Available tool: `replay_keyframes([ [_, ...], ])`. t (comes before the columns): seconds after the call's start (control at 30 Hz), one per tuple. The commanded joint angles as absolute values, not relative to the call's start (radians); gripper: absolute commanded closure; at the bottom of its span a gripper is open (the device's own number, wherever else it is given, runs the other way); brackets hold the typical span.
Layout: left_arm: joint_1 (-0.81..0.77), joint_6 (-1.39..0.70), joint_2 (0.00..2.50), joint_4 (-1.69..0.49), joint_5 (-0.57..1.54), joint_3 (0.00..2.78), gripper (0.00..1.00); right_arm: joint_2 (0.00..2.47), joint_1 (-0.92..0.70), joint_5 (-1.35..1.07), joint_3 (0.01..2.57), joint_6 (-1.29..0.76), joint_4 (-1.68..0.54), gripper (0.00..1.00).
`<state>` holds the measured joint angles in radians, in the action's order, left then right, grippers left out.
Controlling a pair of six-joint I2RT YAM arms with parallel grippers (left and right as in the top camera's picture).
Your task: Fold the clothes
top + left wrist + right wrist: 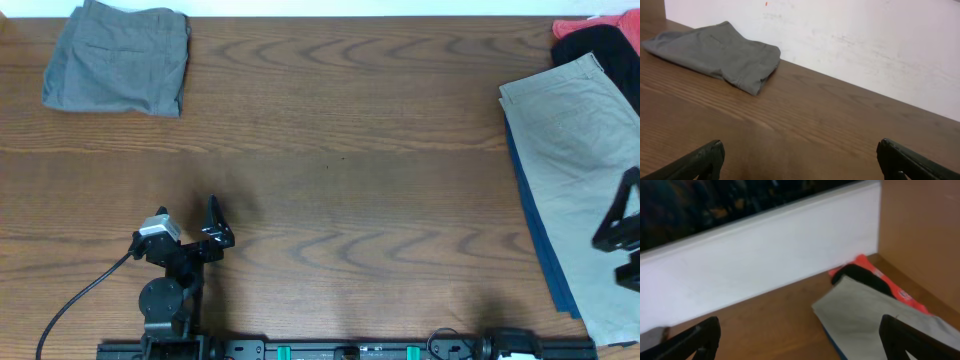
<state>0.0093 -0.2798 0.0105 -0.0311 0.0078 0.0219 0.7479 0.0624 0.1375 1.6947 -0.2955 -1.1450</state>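
Folded grey-green shorts [118, 60] lie at the table's far left corner; they also show in the left wrist view [720, 52]. Beige shorts [580, 150] lie on top of a pile at the right edge, over a blue garment [540, 235], with black [600, 42] and red [585, 25] garments behind. The right wrist view shows the beige shorts [880, 317], black [860, 277] and red [890, 282] garments. My left gripper [215, 228] is open and empty near the front left [800, 160]. My right gripper [625, 240] is open and empty over the beige shorts [800, 340].
A white wall [865, 45] borders the table's far edge. A wooden side panel [925, 235] stands at the right. A cable [80, 300] runs from the left arm's wrist camera to the front edge.
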Motion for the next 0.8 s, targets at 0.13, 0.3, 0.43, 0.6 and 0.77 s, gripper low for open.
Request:
replay_keyframes([
  [0.13, 0.005, -0.262, 0.004, -0.071, -0.012, 0.004, 0.02, 0.532, 0.058, 0.007, 1.257, -0.283, -0.915, 0.01],
  [0.3, 0.005, -0.262, 0.004, -0.071, -0.012, 0.004, 0.02, 0.371, 0.057, -0.086, 0.949, -0.284, -0.71, 0.01],
  [0.43, 0.005, -0.262, 0.004, -0.071, -0.012, 0.004, 0.02, 0.242, 0.051, -0.205, 0.728, -0.287, -0.53, 0.01],
  [0.6, 0.005, -0.263, 0.004, -0.07, -0.012, 0.004, 0.02, 0.128, 0.009, -0.19, 0.538, -0.303, -0.366, 0.01],
  [0.77, 0.005, -0.262, 0.004, -0.071, -0.012, 0.004, 0.02, 0.037, -0.028, -0.151, 0.376, -0.303, -0.225, 0.01],
])
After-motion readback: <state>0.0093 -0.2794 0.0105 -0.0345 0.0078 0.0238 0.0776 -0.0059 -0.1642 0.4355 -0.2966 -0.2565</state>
